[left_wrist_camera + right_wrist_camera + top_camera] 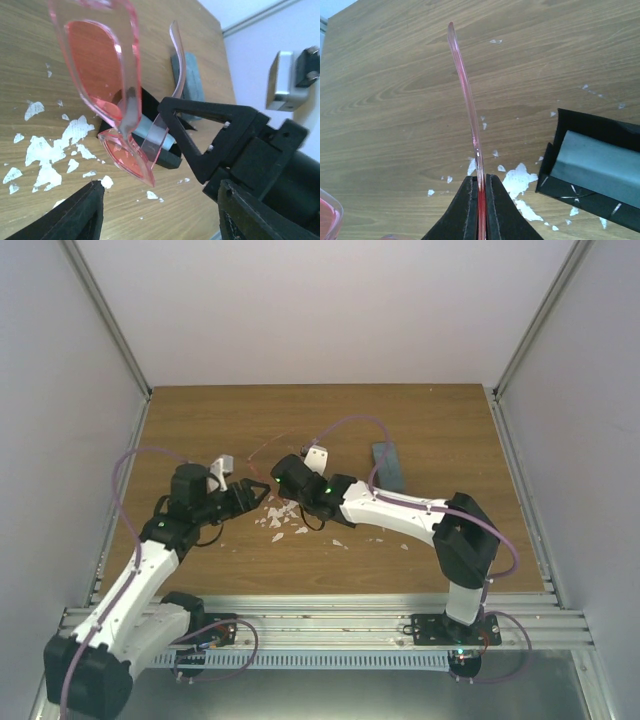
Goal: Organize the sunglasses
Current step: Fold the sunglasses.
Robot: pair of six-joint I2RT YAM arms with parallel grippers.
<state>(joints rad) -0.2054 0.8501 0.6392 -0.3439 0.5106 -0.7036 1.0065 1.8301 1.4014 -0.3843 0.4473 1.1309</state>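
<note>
Scuffed wood surface (420,420): pink sunglasses (100,65) held over it, right tool (480,182) pinched on one temple, left tool (160,192) apart nearby. Light, brittle, prob. slippery plastic; grip temple nr hinge, not lenses.

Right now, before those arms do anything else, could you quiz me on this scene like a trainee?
1. True or false: the right gripper pinches a temple of the pink translucent plastic sunglasses.
2. Which one stands open? A: the left gripper. B: the right gripper.
3. Fill in: the open black case with grey lining lies on the ___ table.
Key: 1 true; 2 A; 3 wooden.
</note>
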